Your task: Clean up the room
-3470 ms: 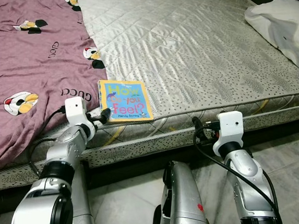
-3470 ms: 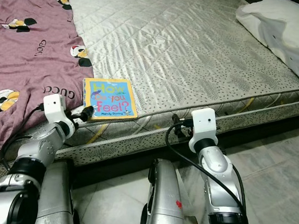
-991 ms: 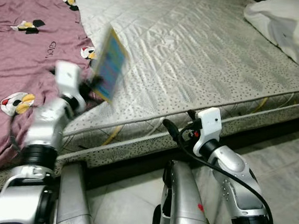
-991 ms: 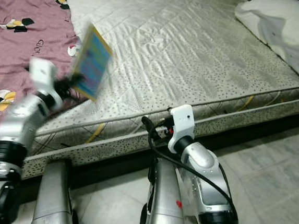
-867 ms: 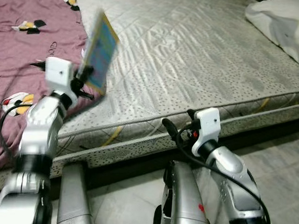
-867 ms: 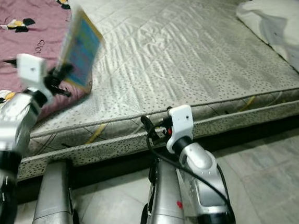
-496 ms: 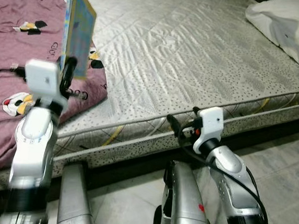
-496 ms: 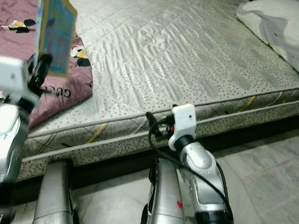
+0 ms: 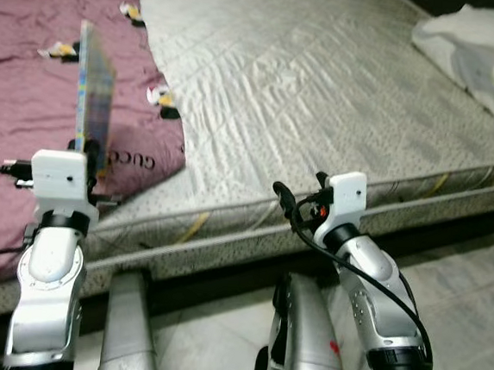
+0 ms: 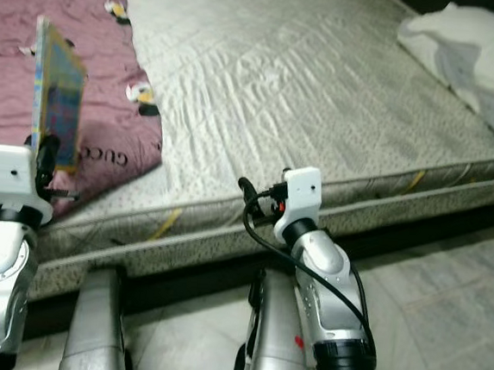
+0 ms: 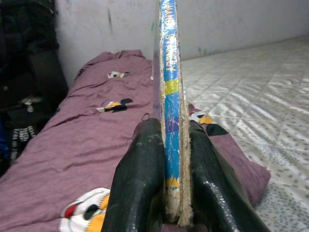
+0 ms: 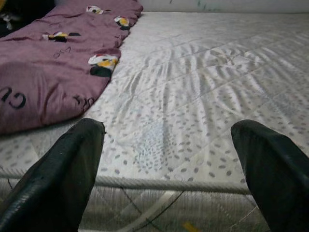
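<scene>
— Up at the near edge of the mattress?
— Thin picture book standing on end, lifted off the mattress, above the purple blanket at its left side. From the head, just the thin edge and a slice of blue cover.
— Closer in, from the left wrist?
— Blue and yellow spine with letters, worn at the bottom. Squeezed tight between the two black fingers of the left gripper. Behind it, cartoon ducks on the blanket and a pale wall.
— And the other one?
— Right gripper low by the mattress's front edge, fingers spread far apart, holding nothing, touching nothing. From the right wrist, spotted quilted cloth and the cord trim along that edge. From the head, white pillow at the mattress's far right corner, grey tile floor in front of the mattress.
</scene>
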Robot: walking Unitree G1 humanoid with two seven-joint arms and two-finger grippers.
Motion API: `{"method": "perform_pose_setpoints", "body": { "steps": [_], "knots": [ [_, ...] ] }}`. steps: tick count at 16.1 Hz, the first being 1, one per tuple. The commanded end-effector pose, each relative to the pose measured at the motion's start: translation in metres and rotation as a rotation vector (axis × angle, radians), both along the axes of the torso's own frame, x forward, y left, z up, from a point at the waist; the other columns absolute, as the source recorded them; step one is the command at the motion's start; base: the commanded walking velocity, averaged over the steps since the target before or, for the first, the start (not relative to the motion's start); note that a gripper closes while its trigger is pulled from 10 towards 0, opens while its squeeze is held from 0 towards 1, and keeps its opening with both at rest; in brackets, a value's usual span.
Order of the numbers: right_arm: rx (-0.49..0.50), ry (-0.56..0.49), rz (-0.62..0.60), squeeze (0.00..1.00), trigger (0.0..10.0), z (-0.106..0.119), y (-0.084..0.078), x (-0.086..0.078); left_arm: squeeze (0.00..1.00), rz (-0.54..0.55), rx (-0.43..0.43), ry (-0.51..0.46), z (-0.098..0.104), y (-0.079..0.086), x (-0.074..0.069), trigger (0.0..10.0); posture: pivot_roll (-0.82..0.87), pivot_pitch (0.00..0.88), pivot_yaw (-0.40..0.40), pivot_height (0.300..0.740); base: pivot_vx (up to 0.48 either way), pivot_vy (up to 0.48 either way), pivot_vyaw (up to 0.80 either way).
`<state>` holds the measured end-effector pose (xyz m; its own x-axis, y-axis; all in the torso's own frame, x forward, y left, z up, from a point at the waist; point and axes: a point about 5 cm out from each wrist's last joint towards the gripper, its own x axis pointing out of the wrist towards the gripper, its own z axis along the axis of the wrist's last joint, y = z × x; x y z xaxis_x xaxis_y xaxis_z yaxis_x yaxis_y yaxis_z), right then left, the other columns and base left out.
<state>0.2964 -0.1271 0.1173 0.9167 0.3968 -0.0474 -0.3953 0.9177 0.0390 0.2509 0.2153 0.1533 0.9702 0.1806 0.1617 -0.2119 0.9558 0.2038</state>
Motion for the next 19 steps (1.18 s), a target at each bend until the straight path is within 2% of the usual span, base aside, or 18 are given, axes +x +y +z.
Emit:
{"method": "perform_pose_setpoints", "body": {
  "steps": [1, 7, 13, 19],
  "knots": [
    [0.013, -0.024, -0.022, 0.00, 10.0, 0.006, -0.003, 0.004, 0.00, 0.003, 0.022, -0.067, 0.016, -0.002, -0.002, 10.0, 0.02, 0.000, -0.026, 0.560, 0.000, 0.000, 0.00],
    [0.018, -0.040, -0.042, 0.00, 10.0, 0.009, -0.003, 0.006, 0.00, 0.012, 0.020, -0.061, 0.022, -0.010, 0.007, 10.0, 0.00, 0.000, -0.018, 0.608, 0.000, 0.000, 0.00],
    [0.019, -0.047, -0.056, 0.00, 10.0, 0.010, -0.003, 0.009, 0.00, -0.044, -0.026, -0.014, 0.010, -0.039, 0.012, 10.0, 0.00, 0.000, -0.020, 0.666, 0.000, 0.000, 0.00],
    [0.012, -0.051, -0.073, 0.00, 10.0, 0.010, -0.005, 0.011, 0.00, -0.033, -0.022, 0.013, 0.003, -0.038, 0.011, 10.0, 0.00, 0.000, -0.018, 0.709, 0.000, 0.000, 0.00]
  ]
}}
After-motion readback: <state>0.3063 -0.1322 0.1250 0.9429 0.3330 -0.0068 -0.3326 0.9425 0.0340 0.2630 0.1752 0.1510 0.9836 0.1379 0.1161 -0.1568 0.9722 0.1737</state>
